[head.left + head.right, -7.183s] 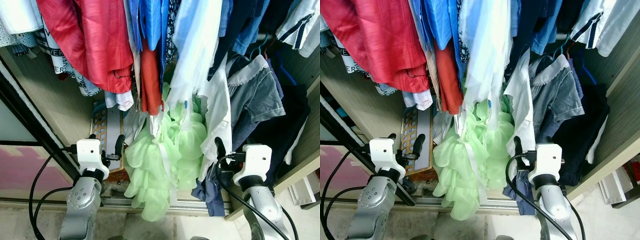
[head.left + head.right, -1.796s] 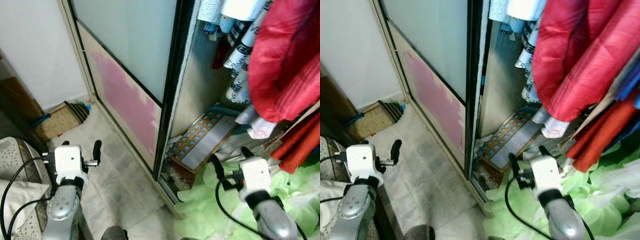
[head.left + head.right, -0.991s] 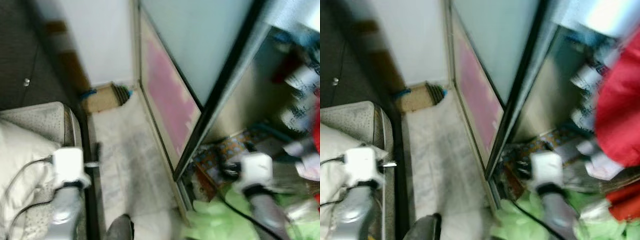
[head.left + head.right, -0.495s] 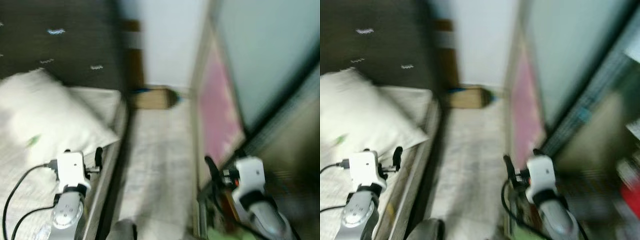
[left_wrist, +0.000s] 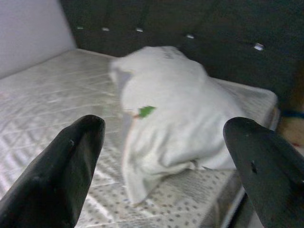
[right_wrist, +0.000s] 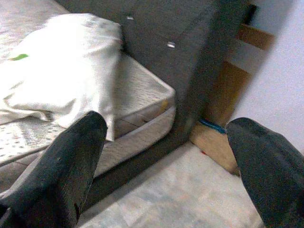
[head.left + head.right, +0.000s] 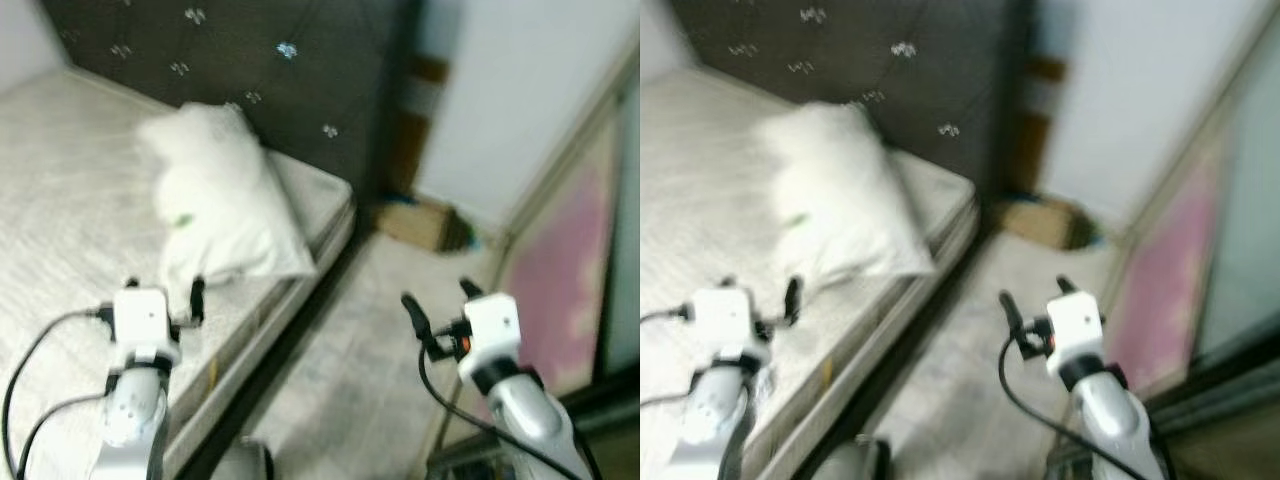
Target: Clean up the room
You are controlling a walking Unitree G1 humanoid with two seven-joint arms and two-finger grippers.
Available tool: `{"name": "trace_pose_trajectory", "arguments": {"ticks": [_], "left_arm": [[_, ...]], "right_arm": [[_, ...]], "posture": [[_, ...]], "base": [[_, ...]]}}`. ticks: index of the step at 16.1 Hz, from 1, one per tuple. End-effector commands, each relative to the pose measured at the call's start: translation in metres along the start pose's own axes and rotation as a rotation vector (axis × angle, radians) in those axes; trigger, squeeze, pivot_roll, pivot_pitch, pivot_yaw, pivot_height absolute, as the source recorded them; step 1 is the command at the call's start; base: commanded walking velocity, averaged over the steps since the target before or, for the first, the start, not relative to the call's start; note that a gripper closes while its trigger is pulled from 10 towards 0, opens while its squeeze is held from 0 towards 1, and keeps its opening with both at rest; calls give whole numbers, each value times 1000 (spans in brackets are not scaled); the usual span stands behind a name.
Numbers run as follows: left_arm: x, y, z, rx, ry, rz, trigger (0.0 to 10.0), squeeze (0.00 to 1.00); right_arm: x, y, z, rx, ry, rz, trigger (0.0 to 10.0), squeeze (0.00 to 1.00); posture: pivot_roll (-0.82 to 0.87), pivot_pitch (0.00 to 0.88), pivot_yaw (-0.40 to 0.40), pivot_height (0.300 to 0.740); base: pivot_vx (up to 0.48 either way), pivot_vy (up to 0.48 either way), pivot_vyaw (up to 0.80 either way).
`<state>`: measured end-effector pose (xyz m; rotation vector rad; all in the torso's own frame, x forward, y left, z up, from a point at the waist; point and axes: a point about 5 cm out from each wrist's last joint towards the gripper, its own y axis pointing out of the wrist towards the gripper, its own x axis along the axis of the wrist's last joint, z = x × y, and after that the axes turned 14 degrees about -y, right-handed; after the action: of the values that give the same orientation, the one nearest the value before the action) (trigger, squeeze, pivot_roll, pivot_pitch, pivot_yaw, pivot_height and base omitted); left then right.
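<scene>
Left wrist view shows you the white pillow (image 5: 171, 109) at 12 o'clock between spread, empty fingers, and the right gripper (image 7: 437, 302) is likewise open, probably ready for tidying.

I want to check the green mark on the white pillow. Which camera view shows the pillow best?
The left wrist view: the pillow lies large and close between the left gripper's open fingers, green mark plain. The eye views show it whole but blurred; the right wrist view shows it partly hidden by a finger.
</scene>
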<state>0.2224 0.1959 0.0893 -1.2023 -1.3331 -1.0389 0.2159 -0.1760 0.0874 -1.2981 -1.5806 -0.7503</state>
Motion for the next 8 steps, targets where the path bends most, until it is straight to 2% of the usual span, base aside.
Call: {"name": "trace_pose_trajectory", "arguments": {"ticks": [1,5,8], "left_arm": [[1,0,7,18,9,6,10000,0],[-5,-6,5,14,4,29,10000,0],[-5,-4,-1,-12,-18,35,10000,0]], "right_arm": [[6,6,1,4,2,-37,10000,0],[1,10,0,-5,6,-32,10000,0],[-1,10,2,-9,8,-33,10000,0]], "posture": [[46,97,-81,740],[43,105,-75,740],[35,108,-70,740]], "base": [[0,0,794],[0,0,794],[0,0,794]]}}
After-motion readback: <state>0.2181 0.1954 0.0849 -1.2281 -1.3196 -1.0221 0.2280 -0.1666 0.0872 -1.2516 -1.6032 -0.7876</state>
